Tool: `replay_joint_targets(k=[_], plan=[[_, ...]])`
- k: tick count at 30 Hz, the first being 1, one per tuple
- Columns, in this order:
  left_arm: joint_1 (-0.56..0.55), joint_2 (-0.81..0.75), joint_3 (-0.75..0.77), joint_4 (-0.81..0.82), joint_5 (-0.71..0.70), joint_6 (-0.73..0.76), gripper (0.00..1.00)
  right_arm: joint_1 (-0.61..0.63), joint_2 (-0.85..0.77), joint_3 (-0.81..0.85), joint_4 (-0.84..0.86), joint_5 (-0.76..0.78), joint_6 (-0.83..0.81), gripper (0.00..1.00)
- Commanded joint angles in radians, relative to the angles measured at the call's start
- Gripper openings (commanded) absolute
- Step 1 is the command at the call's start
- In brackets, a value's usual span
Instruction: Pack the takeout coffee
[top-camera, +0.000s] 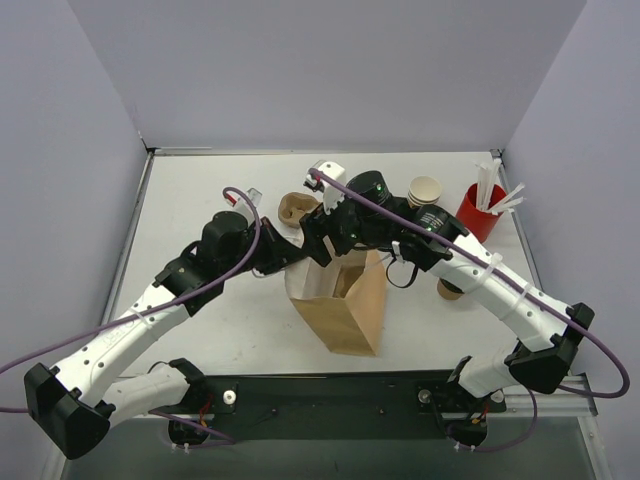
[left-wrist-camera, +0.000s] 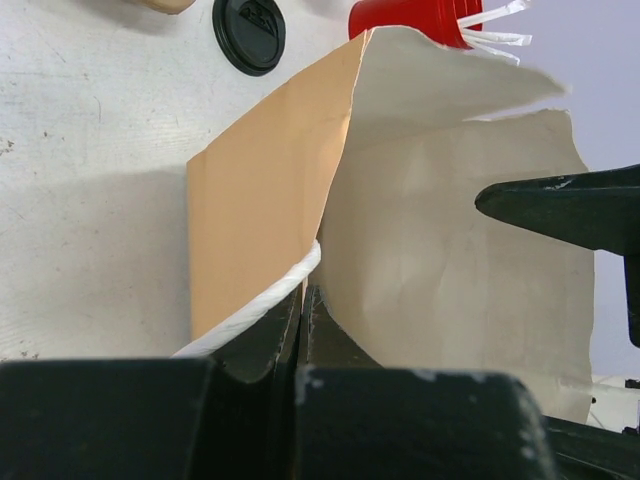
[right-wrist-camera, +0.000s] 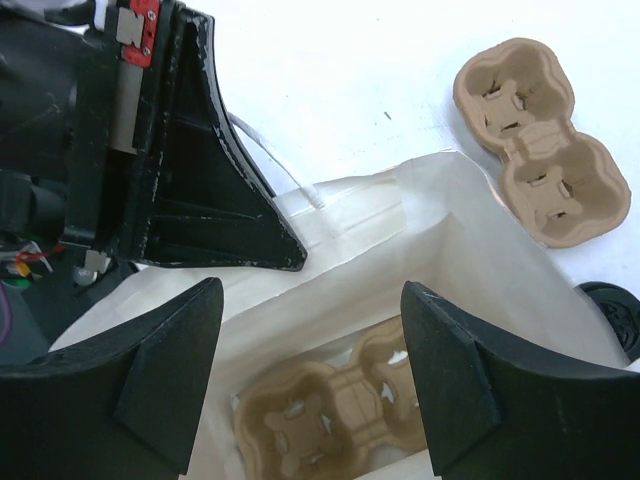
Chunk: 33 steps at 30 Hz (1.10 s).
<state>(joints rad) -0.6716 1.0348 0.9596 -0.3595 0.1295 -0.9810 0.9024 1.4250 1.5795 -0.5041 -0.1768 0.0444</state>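
Observation:
The takeout coffee, a tan kraft cup (top-camera: 425, 190), stands at the back right of the table, apart from both grippers. A brown paper bag (top-camera: 345, 300) stands upright in the middle with its mouth open. My left gripper (left-wrist-camera: 302, 295) is shut on the bag's rim (left-wrist-camera: 335, 200), beside its white cord handle (left-wrist-camera: 262, 297). My right gripper (right-wrist-camera: 310, 300) hangs open over the bag's mouth with nothing between its fingers. A pulp carrier (right-wrist-camera: 335, 415) lies flat at the bottom of the bag. In the top view the right gripper (top-camera: 322, 235) is just above the bag's left rim.
A second pulp carrier (right-wrist-camera: 540, 140) lies on the table behind the bag. A red cup with white straws (top-camera: 480, 210) stands at the far right. A black lid (left-wrist-camera: 249, 30) lies near it. Something tan (top-camera: 450, 290) peeks out under the right arm.

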Motion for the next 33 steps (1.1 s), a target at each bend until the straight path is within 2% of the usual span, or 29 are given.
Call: replay_joint_targets(k=[1,8,26,33], plan=[[-0.005,0.007,0.060,0.011,-0.031,0.027,0.00,-0.020,-0.035,0.037,0.048,-0.062,0.064,0.67],[-0.016,0.011,0.087,-0.001,-0.041,0.044,0.00,-0.033,-0.037,0.001,0.136,-0.121,0.109,0.67],[-0.042,0.018,0.131,-0.036,-0.082,0.073,0.00,-0.079,-0.103,-0.210,0.479,-0.063,0.316,0.70],[-0.045,0.005,0.133,-0.052,-0.113,0.080,0.00,-0.091,-0.100,-0.251,0.496,-0.053,0.331,0.72]])
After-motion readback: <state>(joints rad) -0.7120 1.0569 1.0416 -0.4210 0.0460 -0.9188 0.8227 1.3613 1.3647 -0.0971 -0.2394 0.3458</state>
